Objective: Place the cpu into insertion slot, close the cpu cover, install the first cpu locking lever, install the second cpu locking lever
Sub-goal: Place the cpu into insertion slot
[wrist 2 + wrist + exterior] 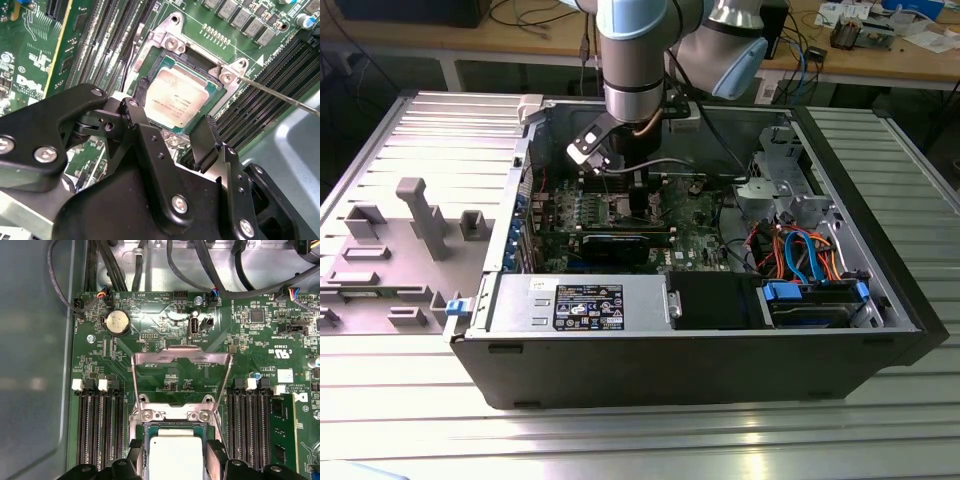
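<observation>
The exterior view looks down on the open case [670, 370]; both wrist views sit close above the cpu [180, 97] [176, 457].

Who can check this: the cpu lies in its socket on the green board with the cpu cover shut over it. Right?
Not quite. The cpu lies in its socket on the green board, but the cpu cover is open, swung up off it, as the first wrist view shows.

One cpu [176, 457], one cpu cover [182, 358], one coin battery [117, 322], one gripper [175, 446], one open computer case [670, 372].
</observation>
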### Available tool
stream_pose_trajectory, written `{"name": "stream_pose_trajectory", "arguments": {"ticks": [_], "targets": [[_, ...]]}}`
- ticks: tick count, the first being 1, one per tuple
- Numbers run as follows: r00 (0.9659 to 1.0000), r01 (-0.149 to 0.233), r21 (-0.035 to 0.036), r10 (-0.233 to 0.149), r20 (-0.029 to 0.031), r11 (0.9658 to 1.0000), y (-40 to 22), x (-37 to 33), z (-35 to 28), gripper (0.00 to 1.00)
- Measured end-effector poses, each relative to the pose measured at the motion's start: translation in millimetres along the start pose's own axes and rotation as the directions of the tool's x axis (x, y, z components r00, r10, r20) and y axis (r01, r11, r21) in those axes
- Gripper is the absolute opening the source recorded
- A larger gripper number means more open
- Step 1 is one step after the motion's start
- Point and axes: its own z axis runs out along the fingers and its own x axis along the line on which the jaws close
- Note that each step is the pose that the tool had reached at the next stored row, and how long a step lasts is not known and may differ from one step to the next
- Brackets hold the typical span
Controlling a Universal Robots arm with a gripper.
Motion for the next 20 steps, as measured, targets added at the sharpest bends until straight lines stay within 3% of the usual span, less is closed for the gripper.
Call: {"name": "stream_pose_trajectory", "arguments": {"ticks": [9,10,12,13,15,17,18,19,20], "targets": [[1.0,0.0,0.0,0.0,-0.0004,1.0,1.2,0.0,-6.7,0.6],[1.0,0.0,0.0001,0.0,-0.0003,1.0,1.3,-0.1,-7.7,0.47],[1.0,0.0,0.0,0.0,-0.0004,1.0,1.5,-0.1,-10.4,0.35],[1.0,0.0,-0.0001,0.0,-0.0002,1.0,1.6,-0.2,-11.3,0.23],[1.0,0.0,0.0,0.0,0.0009,1.0,1.7,-0.7,-11.4,0.11],[1.0,0.001,0.0001,-0.001,0.0043,1.0,1.7,-1.1,-12.9,0.11],[1.0,0.001,0.0001,-0.001,0.0042,1.0,3.4,-1.3,-28.4,0.11],[1.0,0.001,0.0,-0.001,0.0042,1.0,4.2,-1.4,-36.7,0.11],[1.0,0.001,0.0001,-0.001,0.0042,1.0,4.5,-1.5,-40.9,0.11]]}}
